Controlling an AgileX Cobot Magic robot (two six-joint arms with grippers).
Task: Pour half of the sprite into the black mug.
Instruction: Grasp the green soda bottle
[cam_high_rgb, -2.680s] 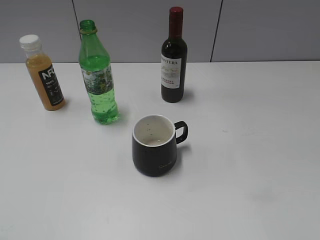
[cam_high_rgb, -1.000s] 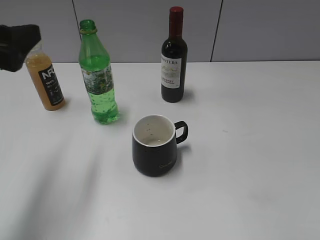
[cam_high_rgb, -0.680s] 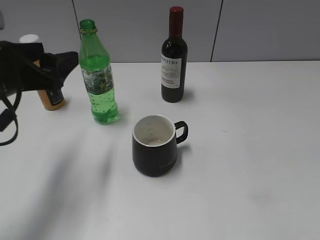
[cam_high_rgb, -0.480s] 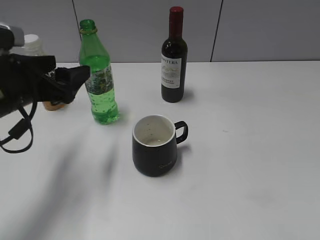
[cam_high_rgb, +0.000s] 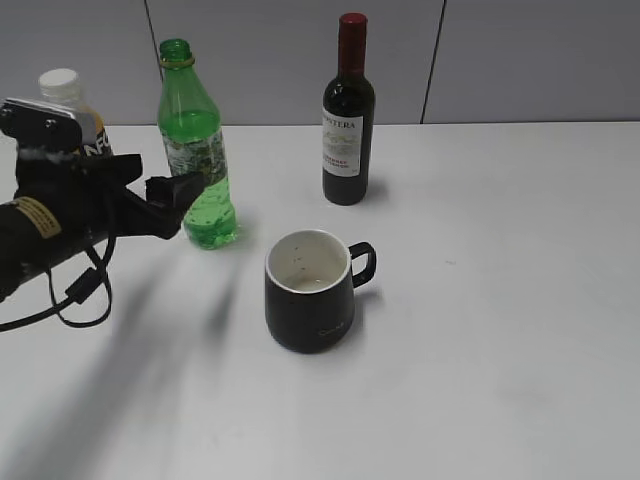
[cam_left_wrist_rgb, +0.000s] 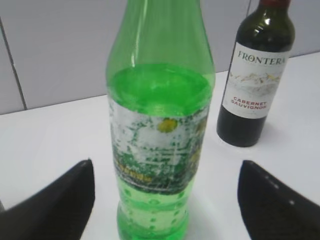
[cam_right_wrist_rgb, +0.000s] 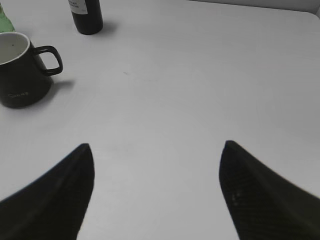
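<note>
Now approaching sprite bottle (cam_left_wrist_rgb: 160, 125) w/ left gripper (cam_left_wrist_rgb: 162, 200), jaws spread wide, not yet touching. Best centred on label band, level, squeezed firm before lifting toward black mug (cam_high_rgb: 308, 292); right gripper (cam_right_wrist_rgb: 155, 190) idle, spread too

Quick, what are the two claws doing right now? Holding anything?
Left gripper: open, empty, fingers still short of the sprite bottle, not touching it.
Right gripper: open, empty, over bare table.

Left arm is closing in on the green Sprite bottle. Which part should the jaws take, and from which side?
Take the tall translucent green plastic bottle at its pale label band, coming level from the camera-left side as the open left gripper already faces it. It stands upright and uncapped, and the band is straight-walled, unlike the dimpled base.
</note>
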